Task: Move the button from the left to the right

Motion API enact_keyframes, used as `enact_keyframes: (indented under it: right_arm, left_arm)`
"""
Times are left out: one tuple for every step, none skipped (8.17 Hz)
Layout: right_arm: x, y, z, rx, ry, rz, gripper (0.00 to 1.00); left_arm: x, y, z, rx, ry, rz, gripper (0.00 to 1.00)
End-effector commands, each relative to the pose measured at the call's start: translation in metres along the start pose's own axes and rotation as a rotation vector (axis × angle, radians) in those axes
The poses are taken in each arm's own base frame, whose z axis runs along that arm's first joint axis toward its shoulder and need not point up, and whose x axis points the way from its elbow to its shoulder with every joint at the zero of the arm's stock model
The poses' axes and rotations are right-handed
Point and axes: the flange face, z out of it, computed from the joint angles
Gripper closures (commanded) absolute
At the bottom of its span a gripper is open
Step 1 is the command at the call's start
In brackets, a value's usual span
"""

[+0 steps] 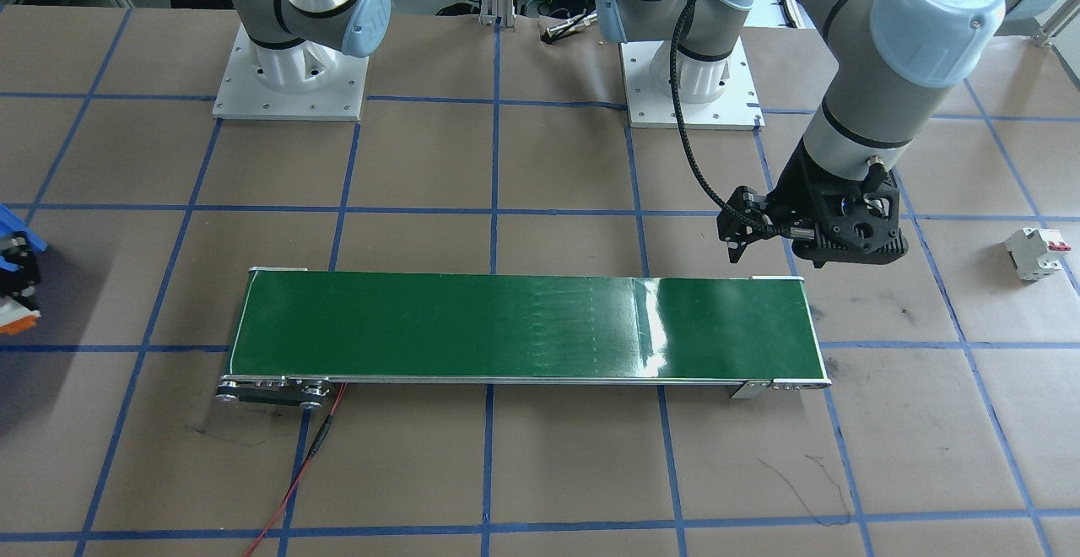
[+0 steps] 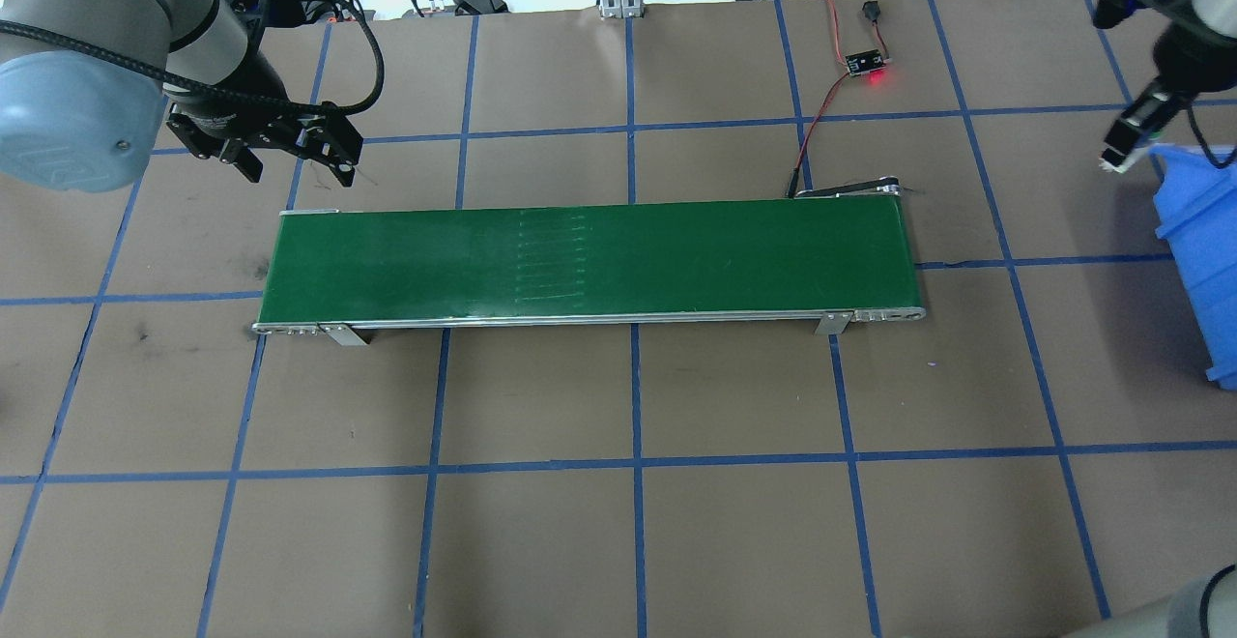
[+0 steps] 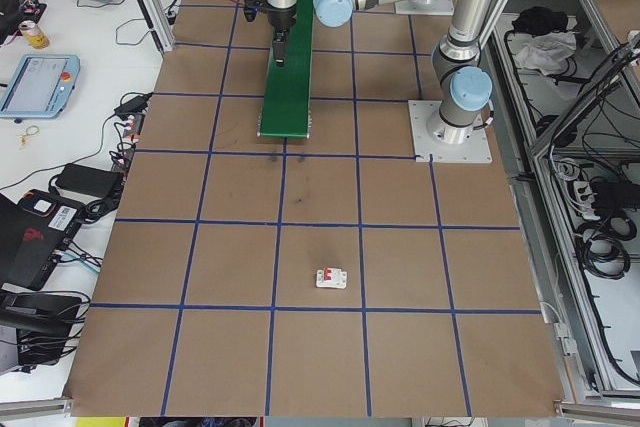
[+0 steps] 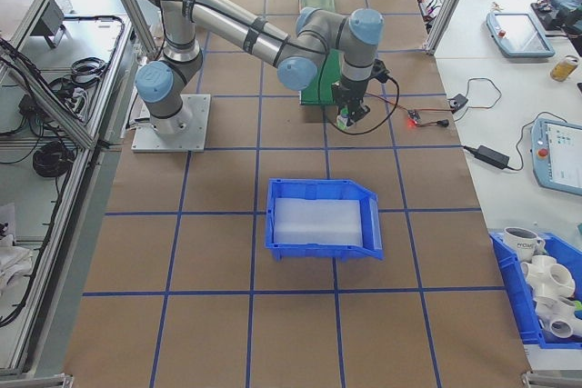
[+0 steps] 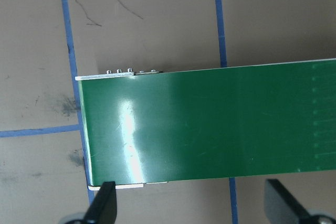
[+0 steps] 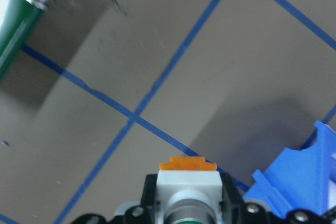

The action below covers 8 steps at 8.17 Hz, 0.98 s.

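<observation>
- The right gripper (image 6: 181, 219) sits at the bottom centre of its wrist view, its jaws pinching the small push-button switch with a white-grey body and orange base (image 6: 188, 182); the orange base points away from the wrist, and the cap end is cut off by the frame's lower edge.
- In the overhead view that gripper (image 2: 1121, 150) hangs at the right edge, above the brown paper-covered worktop (image 2: 618, 522), just beside the upper left corner of the blue plastic bin (image 2: 1203, 261). Whether the button is already over the bin's opening I cannot tell; the wrist view puts the bin's rim (image 6: 302, 177) to the lower right of it.
- The left gripper (image 5: 191, 203) shows two black fingertips (image 5: 105, 203) spread wide, with nothing between them, at the bottom of its wrist view, beside the near edge of the long green conveyor belt (image 5: 210, 124). In the overhead view it (image 2: 290, 150) hovers at the upper left, near the belt's left end.
- A white boxy circuit breaker with a red lever (image 1: 1036, 251) lies well apart at the right edge of the front-facing view.
- Risks, as I judge them: letting go here may drop the button on the paper outside the bin or onto the rim, from which it could bounce away; the grip looks shallow, so a quick swing might twist the button loose.
</observation>
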Motion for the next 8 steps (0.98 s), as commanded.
enact_keyframes:
  right_arm:
    - [0.090, 0.114, 0.007, -0.005, 0.060, -0.234, 0.94]
    - [0.118, 0.157, 0.015, 0.004, 0.083, -0.273, 0.94]
    - [0.139, 0.194, 0.031, 0.077, 0.070, -0.306, 0.93]
    - [0.160, 0.214, 0.060, 0.105, 0.080, -0.346, 0.93]
    - [0.171, 0.215, 0.100, 0.109, 0.051, -0.381, 0.93]
    - [0.173, 0.213, 0.133, 0.110, 0.017, -0.389, 0.91]
    - [0.176, 0.213, 0.160, 0.105, 0.003, -0.422, 0.91]
    - [0.178, 0.213, 0.166, 0.098, 0.014, -0.450, 0.76]
  left_arm:
    - [0.000, 0.001, 0.003, -0.007, 0.001, -0.001, 0.00]
    - [0.000, 0.001, 0.002, -0.006, 0.000, -0.001, 0.00]
    - [-0.001, 0.000, 0.002, -0.003, 0.000, -0.001, 0.00]
    - [-0.001, 0.000, -0.001, 0.003, -0.001, -0.001, 0.00]
    - [-0.001, 0.001, -0.002, 0.002, -0.001, -0.001, 0.00]
    - [-0.001, 0.002, -0.001, 0.000, -0.001, -0.003, 0.00]
    - [0.000, 0.003, -0.001, 0.001, -0.001, -0.003, 0.00]
    - [0.000, 0.003, -0.001, 0.001, -0.001, -0.003, 0.00]
